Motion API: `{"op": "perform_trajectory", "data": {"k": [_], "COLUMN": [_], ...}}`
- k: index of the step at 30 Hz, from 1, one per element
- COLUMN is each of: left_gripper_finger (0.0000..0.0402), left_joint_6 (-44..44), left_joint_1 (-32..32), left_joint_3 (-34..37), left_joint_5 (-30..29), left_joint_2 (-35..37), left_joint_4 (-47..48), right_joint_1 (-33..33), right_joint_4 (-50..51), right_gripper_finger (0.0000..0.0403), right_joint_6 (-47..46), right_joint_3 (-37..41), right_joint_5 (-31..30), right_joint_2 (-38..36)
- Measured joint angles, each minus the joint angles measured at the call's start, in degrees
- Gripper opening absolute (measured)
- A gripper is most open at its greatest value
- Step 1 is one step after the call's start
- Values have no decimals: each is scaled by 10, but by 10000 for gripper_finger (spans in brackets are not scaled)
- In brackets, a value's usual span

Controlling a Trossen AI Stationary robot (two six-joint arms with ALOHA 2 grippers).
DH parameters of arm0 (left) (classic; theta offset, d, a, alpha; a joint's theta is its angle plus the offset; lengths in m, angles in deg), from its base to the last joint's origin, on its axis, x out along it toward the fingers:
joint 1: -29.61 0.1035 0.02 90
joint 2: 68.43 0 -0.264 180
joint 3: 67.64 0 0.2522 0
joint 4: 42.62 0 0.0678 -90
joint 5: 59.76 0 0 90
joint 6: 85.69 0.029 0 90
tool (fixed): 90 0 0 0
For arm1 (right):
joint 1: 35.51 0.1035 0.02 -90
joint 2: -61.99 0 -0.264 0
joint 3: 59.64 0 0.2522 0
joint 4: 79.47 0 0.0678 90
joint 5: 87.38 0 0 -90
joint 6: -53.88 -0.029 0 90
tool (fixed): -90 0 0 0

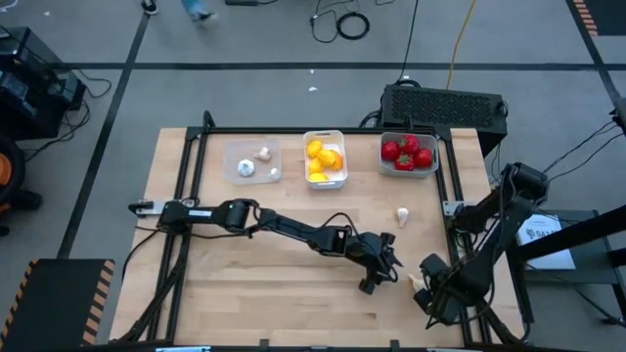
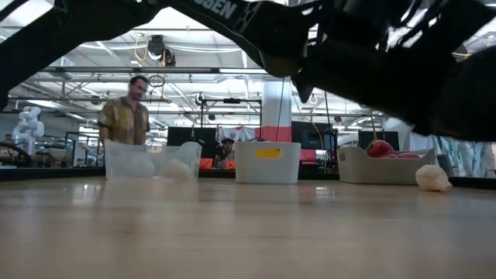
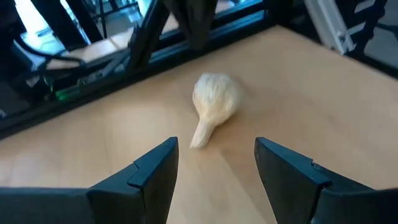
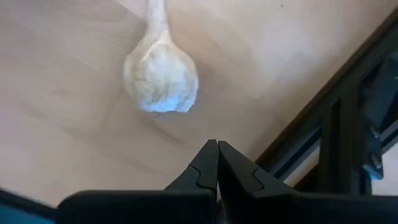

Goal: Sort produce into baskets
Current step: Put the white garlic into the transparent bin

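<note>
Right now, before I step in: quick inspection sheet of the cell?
Surface: wooden table.
Job's things: clear tray with garlic, white tray with lemons and grey tray with tomatoes, all along the far edge; loose garlic bulb in front of the grey tray; second garlic bulb near the hands.
Clutter: nothing seen.
Hands: left hand open, facing the second garlic bulb; right hand shut, near the table's front right corner.
Cables: black cables and yellow cable on the floor beyond the table.
Surroundings: black box behind the table; person in the room beyond.
</note>
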Motion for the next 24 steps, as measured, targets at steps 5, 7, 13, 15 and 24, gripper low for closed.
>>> {"op": "perform_trajectory", "data": {"k": [5, 7, 13, 15, 24], "left_gripper_finger": [219, 219, 219, 219, 219], "left_joint_6": [-1, -1, -2, -2, -1], "left_joint_1": [-1, 0, 0, 0, 3], "left_joint_3": [0, 0, 0, 0, 0], "left_joint_5": [5, 9, 9, 9, 8], "left_joint_2": [-8, -16, -22, -24, -30], "left_joint_4": [-17, -27, -21, -20, -8], "right_joint_1": [-14, -21, -39, -44, -69], "right_joint_4": [-9, -19, -82, -97, -133], "right_gripper_finger": [0, 0, 0, 0, 0], "right_joint_6": [-5, -9, -6, -5, 38], "right_joint_3": [0, 6, 45, 55, 62], "right_joint_5": [-3, -15, -16, -16, -59], "right_joint_2": [18, 22, 22, 22, 22]}}
